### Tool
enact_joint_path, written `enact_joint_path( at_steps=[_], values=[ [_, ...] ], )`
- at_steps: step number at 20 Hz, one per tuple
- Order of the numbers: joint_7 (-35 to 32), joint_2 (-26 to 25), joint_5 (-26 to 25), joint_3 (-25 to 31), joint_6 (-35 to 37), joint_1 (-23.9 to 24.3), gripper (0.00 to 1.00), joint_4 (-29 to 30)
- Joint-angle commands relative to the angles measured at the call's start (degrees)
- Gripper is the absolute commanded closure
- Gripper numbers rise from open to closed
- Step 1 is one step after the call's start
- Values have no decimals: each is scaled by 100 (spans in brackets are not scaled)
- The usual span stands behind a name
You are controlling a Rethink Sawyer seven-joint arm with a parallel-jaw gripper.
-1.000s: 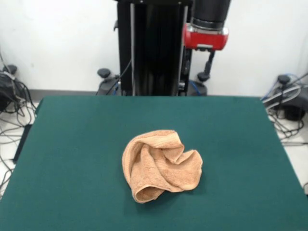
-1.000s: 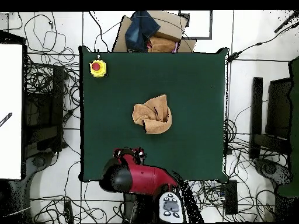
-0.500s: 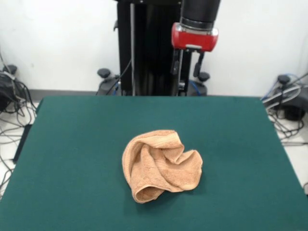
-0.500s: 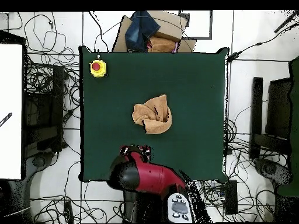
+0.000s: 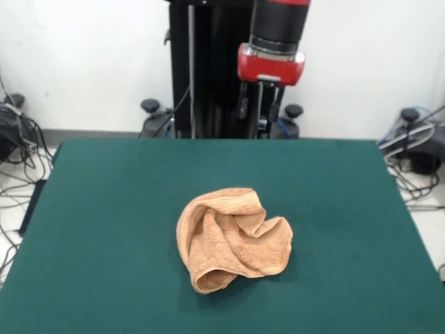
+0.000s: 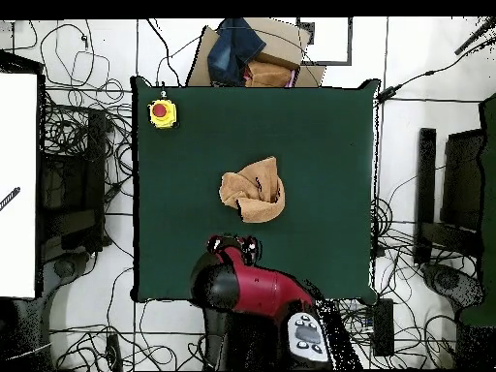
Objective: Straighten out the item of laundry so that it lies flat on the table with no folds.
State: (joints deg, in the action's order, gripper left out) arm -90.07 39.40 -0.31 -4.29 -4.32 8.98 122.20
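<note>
Arm advancing over the table's robot-side edge; towel untouched, crumpled mid-table.

Gripper (image 5: 260,115) hangs high above the table's robot-side edge, fingers (image 5: 243,110) spread apart, holding nothing. Over the last second it has come lower and shifted sideways toward the towel's line; in the overhead view the arm head has slid along that edge, closer to the bundle. Reads as an approach just begun, no contact yet. Towel (image 5: 232,239) sits unchanged near the centre of the table (image 5: 104,209), bunched into a rounded lump with deep folds and a rolled lip on the camera side; no flattening done. Bare green felt surrounds it on all sides, every edge well apart, ample room to spread. Yellow button box (image 6: 162,112) sits in a far corner, clear of the work.
</note>
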Motion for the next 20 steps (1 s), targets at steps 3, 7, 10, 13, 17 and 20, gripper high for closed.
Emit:
enact_joint_path(
  at_steps=[3,7,10,13,17,20],
  values=[
    [-1087,-893,-181,446,-881,411,0,-527],
    [-1055,-1123,-164,558,-981,527,0,-624],
    [-1006,-1216,-182,644,-940,695,0,-723],
    [-1004,-1251,-69,708,-784,820,0,-839],
    [-1184,-1354,334,676,-661,813,0,-1066],
    [-1212,-1471,584,631,-502,873,0,-1393]
  ],
)
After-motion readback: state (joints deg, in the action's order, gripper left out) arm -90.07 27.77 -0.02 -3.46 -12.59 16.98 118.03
